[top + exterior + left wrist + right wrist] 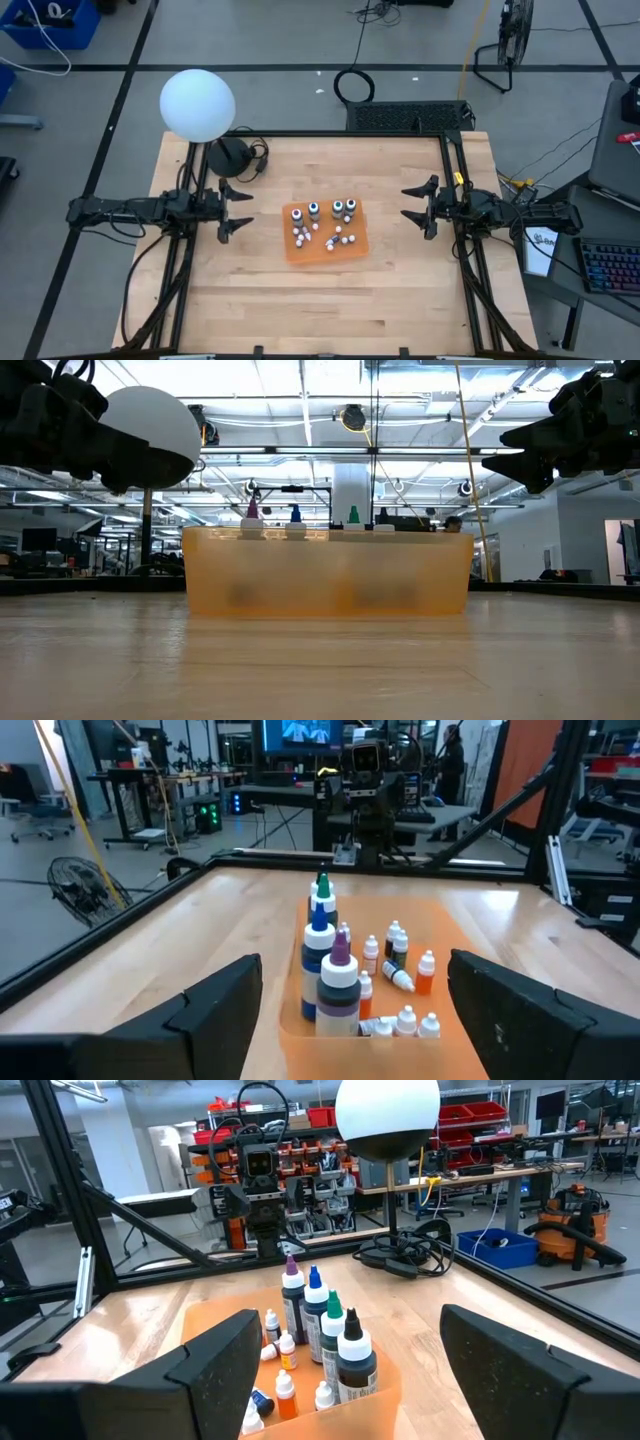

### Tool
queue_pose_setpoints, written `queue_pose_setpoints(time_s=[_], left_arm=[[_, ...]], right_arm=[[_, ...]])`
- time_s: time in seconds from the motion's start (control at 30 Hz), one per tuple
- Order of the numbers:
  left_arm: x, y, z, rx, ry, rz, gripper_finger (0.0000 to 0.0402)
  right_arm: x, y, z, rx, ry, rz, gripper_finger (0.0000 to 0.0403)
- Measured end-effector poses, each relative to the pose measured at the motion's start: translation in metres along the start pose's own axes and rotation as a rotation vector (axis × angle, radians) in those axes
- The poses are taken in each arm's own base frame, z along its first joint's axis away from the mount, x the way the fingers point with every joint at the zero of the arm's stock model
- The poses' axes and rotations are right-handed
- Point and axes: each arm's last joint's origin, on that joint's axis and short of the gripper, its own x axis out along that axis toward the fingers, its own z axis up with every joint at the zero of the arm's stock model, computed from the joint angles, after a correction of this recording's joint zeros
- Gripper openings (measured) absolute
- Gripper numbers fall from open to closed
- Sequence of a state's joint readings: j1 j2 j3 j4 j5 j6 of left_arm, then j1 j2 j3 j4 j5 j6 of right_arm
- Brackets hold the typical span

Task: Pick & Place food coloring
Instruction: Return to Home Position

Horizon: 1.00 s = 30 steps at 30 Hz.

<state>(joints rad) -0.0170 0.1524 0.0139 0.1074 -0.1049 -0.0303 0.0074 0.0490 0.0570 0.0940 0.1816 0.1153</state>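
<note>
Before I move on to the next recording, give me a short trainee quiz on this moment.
1. True or false: the left gripper and the right gripper are both open and hold nothing.
2. Where are the food coloring bottles?
A) in the orange bin
B) in the left gripper
C) in the right gripper
3. How many taller bottles stand in the bin?
Key: 1 true; 2 A; 3 four.
</note>
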Motion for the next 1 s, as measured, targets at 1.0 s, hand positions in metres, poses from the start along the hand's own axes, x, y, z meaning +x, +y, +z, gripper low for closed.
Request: queue_pose_setpoints(time_s=[1.0], left_arm=[[0.0,0.0,0.0,0.0,0.0,0.0,0.0322]], right_arm=[[0.0,0.0,0.0,0.0,0.0,0.0,0.0293]])
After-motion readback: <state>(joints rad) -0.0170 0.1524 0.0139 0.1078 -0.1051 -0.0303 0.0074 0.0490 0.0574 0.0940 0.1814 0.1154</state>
